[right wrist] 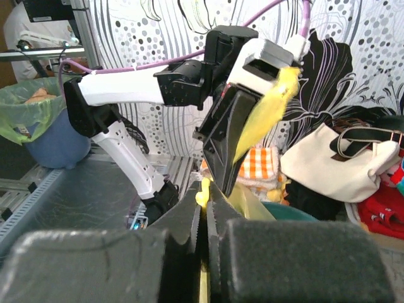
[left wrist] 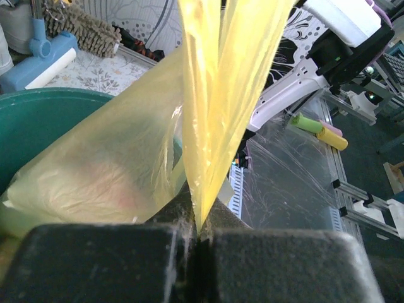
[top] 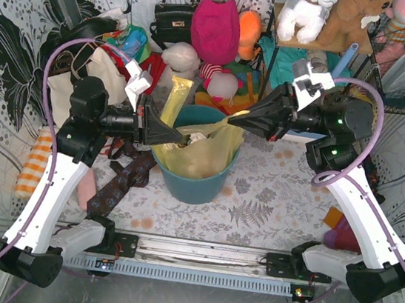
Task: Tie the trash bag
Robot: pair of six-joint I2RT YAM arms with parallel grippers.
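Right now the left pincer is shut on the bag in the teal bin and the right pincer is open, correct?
Not quite: the right pincer is shut on the bag too; the right wrist view shows yellow plastic pinched in it. The left pincer is shut on the bag in the teal bin.

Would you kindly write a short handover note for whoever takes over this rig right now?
Left claw: shut on a pulled-up flap of the trash bag.
Right claw: shut on the bag's opposite rim.
The bag sits inside the teal bin, with the claws apart on opposite sides of its opening.
Done: two sides gripped.
Left: cross the flaps and pull a knot; none shows yet.
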